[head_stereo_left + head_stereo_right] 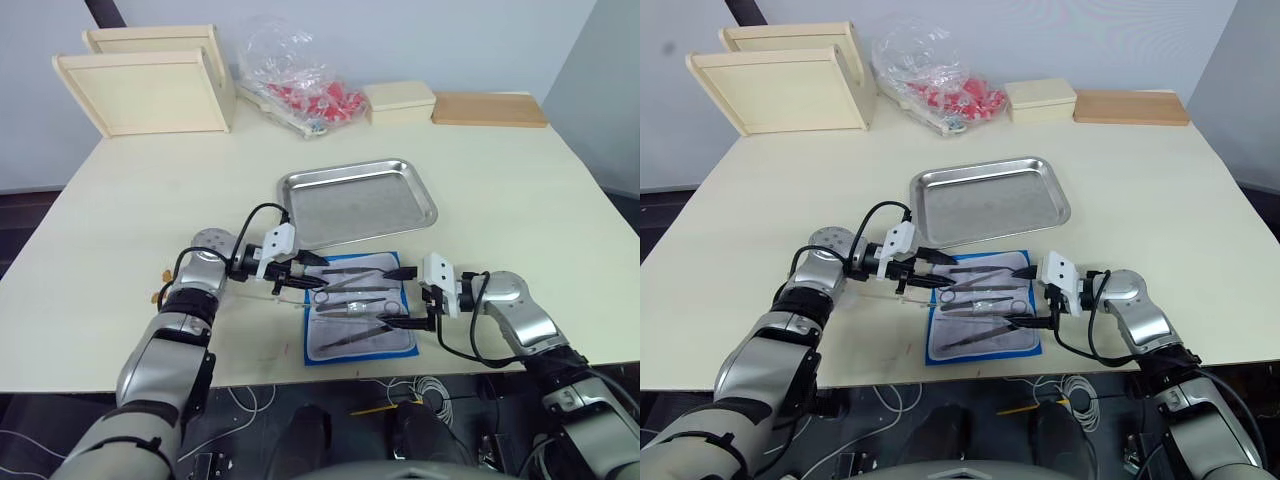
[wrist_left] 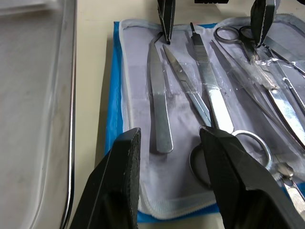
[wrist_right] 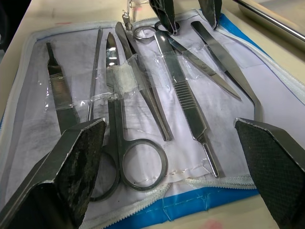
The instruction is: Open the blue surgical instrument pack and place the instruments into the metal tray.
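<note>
Pack [image 1: 358,318] lay open on the table [image 1: 520,200] just before the empty tray [image 1: 357,202], its pale lining up and the instruments [image 1: 352,296] lined in clear pockets. Left gripper [image 1: 310,265] hovered at its left edge, fingers parted, holding nothing; right gripper [image 1: 398,297] stood at the right edge, fingers spread wide.

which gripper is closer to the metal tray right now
Left. The left gripper hovers over the open pack's far edge, just short of the metal tray; the right gripper sits at the pack's right side, farther back.
</note>
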### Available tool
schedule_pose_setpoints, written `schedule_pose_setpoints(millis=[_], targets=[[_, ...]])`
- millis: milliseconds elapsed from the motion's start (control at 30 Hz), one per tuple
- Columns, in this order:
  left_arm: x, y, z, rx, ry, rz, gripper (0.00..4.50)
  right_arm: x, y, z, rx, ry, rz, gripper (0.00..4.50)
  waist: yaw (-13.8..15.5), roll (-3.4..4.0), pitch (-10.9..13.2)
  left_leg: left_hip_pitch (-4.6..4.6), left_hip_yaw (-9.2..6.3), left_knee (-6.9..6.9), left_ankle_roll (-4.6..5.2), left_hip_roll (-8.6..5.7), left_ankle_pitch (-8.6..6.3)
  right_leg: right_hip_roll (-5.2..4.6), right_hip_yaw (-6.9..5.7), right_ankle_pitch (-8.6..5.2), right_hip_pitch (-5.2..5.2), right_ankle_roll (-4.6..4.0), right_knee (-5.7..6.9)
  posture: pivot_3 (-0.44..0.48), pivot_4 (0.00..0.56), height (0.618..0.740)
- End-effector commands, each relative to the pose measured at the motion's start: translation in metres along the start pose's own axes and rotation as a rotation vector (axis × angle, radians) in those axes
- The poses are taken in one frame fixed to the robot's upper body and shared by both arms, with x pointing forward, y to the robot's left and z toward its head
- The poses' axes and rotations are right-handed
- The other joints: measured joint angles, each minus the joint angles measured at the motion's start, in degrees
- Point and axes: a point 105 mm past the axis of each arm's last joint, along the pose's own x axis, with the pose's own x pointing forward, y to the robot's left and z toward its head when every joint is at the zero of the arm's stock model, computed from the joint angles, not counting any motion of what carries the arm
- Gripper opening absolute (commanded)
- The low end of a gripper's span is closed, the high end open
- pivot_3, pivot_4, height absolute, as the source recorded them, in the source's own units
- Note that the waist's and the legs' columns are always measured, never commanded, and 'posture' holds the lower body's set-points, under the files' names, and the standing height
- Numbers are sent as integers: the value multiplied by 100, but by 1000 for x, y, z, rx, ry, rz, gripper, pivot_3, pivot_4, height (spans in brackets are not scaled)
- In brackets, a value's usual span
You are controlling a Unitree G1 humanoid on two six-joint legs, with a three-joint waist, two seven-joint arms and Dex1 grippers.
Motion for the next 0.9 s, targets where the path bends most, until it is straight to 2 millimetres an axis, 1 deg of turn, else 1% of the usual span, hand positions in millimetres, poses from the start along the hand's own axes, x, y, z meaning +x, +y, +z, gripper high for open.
schedule_pose_setpoints(millis=[33,67,100,333,433,600,833,900], targets=[[0,0,-1,7,17,-13,744,1,16,-48,99,180,14,4500,-2,0,0,0,0,0,0,0,0,0,0,0,0,0,0,0,150,740],[1,0,-1,7,17,-13,129,1,16,-48,99,180,14,4500,-3,0,0,0,0,0,0,0,0,0,0,-1,0,1,0,0,150,740],[1,0,-1,6,18,-13,23,1,16,-48,100,180,14,4500,-5,0,0,0,-2,0,0,0,0,0,-1,-1,0,1,0,0,150,740],[1,0,-3,8,23,-5,23,1,17,-48,99,181,16,4500,-25,0,-1,-1,-2,0,0,0,0,0,0,0,0,0,-1,0,150,740],[0,2,1,22,17,-7,23,1,18,-48,101,184,20,4500,-32,0,-1,-1,-2,0,0,0,0,-1,0,-1,0,1,-1,0,150,740],[-4,7,6,63,77,-5,23,2,19,-51,116,197,22,4500,-42,0,-1,-2,-5,0,0,0,0,-1,-1,-1,0,1,-1,0,150,740],[-11,12,13,54,121,35,23,-1,25,-63,166,284,49,4500,-62,0,-1,-2,-8,-1,0,0,0,-1,-1,-2,0,2,-1,0,150,740],[-13,12,14,47,141,43,23,-2,27,-66,186,308,56,4500,-68,0,-1,-2,-12,-1,0,0,0,0,-1,-12,0,20,-1,0,150,740]])
